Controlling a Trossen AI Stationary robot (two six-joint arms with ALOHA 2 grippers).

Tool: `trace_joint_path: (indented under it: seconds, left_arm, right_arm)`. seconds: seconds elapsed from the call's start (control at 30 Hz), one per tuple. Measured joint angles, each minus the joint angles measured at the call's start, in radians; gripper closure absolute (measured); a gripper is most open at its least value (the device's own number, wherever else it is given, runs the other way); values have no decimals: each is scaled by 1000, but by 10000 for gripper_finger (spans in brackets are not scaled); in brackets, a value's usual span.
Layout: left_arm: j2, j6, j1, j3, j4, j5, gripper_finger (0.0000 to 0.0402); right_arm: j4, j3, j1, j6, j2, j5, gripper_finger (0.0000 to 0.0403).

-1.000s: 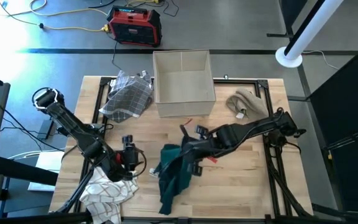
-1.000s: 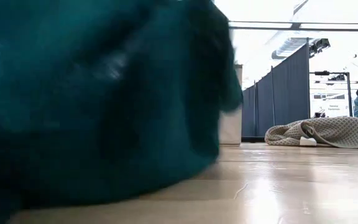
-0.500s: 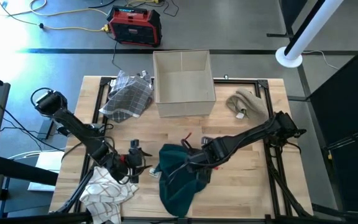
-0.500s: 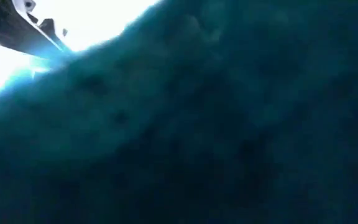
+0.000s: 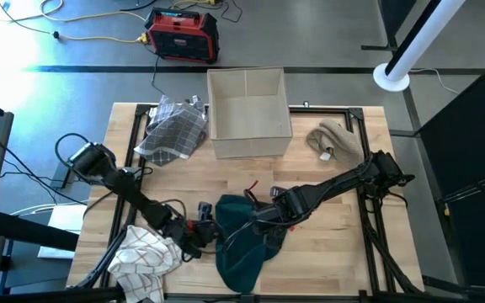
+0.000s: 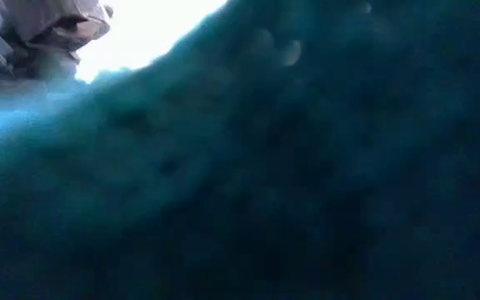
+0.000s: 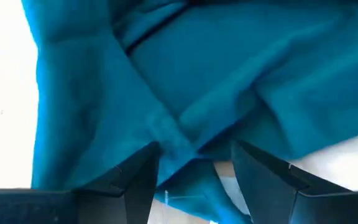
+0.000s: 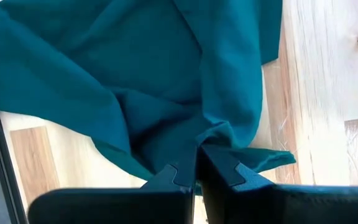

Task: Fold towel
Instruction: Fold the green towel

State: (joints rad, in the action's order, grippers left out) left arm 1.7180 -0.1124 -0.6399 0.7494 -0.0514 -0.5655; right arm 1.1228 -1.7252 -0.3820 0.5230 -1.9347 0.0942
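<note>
At the table's near edge, centre: teal towel (image 5: 242,244), one item, crumpled in a loose heap with deep creases, its lower part hanging toward the front rim. It lies so close to the low camera that it fills that view. Judged soft, light and limp, not fragile; it will sag and drag when lifted, so it is best taken at an edge or corner, two points well apart, rather than by the bunched middle.

Left gripper (image 7: 194,163): at the towel's left side, fingers spread, a fold of cloth lying between them; nothing pinched yet.

Right gripper (image 8: 197,163): over the towel's upper right part, fingers closed together on a small tuck of the teal cloth.

Beside the left arm, front left corner: white checked cloth (image 5: 146,261), bunched, apart from the towel.

Further back, left: grey plaid cloth (image 5: 173,128), crumpled, against the open cardboard box (image 5: 248,114) at centre rear.

Rear right: beige knitted cloth (image 5: 333,140), heaped, well apart from the work.

Surface: light wooden table (image 5: 327,252) with dark frame rails.

Beyond the table, on the floor: red and black power unit (image 5: 182,35) with yellow cable.
</note>
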Motion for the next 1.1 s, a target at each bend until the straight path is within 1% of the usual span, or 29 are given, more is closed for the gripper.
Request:
trace_joint_path:
  seconds: [0.1,0.17,0.23,0.4,0.53,0.7,0.8,0.87,0.9,1.0,1.1]
  left_arm:
    - [24,-39,1,10,3,-106,209]
    - [26,-65,6,15,-3,-157,209]
    - [26,-77,13,15,-4,-174,209]
    - [27,-67,14,18,7,-176,209]
    - [27,-63,14,18,8,-232,209]
    - [27,-6,21,18,24,-228,209]
    - [27,34,27,19,45,-197,209]
    - [27,29,34,19,72,-183,210]
    - [27,-2,39,19,86,-184,212]
    - [27,-81,61,19,112,-199,231]
    - [27,-105,88,19,111,-168,273]
  right_arm:
    - [-2,0,0,-7,0,1,403]
    - [-2,0,0,-7,0,1,403]
    - [-2,0,0,-8,0,1,403]
    - [-2,0,0,-8,0,2,403]
    - [-3,0,0,-10,0,2,403]
    - [-5,0,0,-29,0,5,403]
    - [-6,0,0,-31,0,11,403]
    - [-7,0,0,-31,0,11,403]
    - [-7,0,0,-31,0,11,403]
    - [-7,0,0,-31,0,11,403]
    - [-8,0,0,-31,0,11,403]
